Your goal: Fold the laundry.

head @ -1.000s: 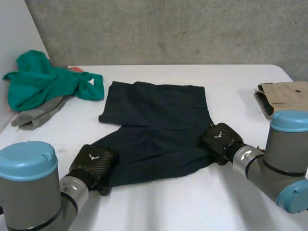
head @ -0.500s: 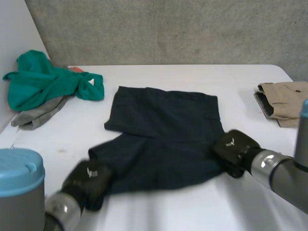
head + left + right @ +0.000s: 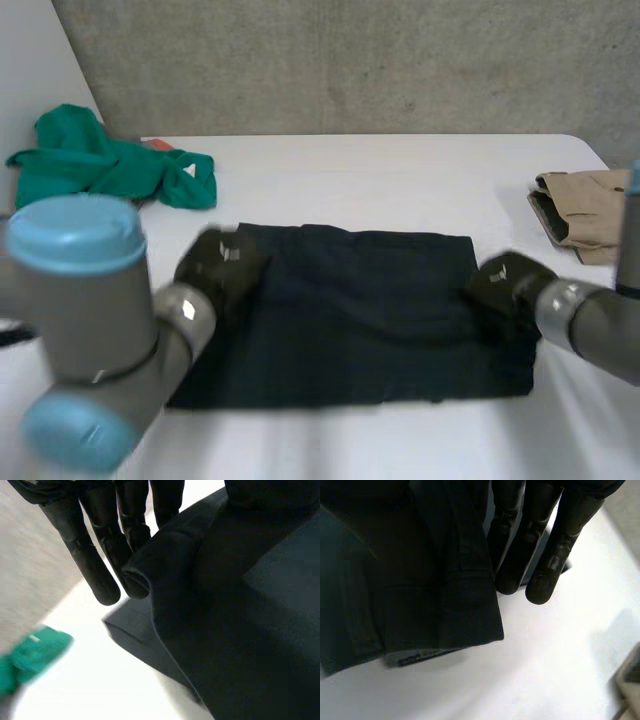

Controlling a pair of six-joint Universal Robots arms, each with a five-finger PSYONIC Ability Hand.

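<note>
Shorts: The dark shorts (image 3: 350,310) are in the middle of the surface (image 3: 400,180), partly lifted in mid-fold, closer to the front edge than the back.
Left hand: The left hand (image 3: 222,268) is set at the back left corner of the shorts. The top layer is pinched at its straight fingers (image 3: 95,565) and kept a little off the layer below.
Right hand: The right hand (image 3: 505,283) is set at the right side of the shorts. Whether cloth is held there cannot be told.
What could go wrong: The fold could be pulled open if a hand is drawn away with cloth caught on it. The layers could be left uneven; by the right hand, a strip of the lower layer is seen past the top one.
Edges: The shorts could be dragged over the front edge if pulled that way.
Open room: Bare surface is left behind the shorts. The green cloth (image 3: 100,165) is piled at the back left corner, well apart. The tan clothes (image 3: 585,205) at the right edge are near the right arm and could be bumped.
</note>
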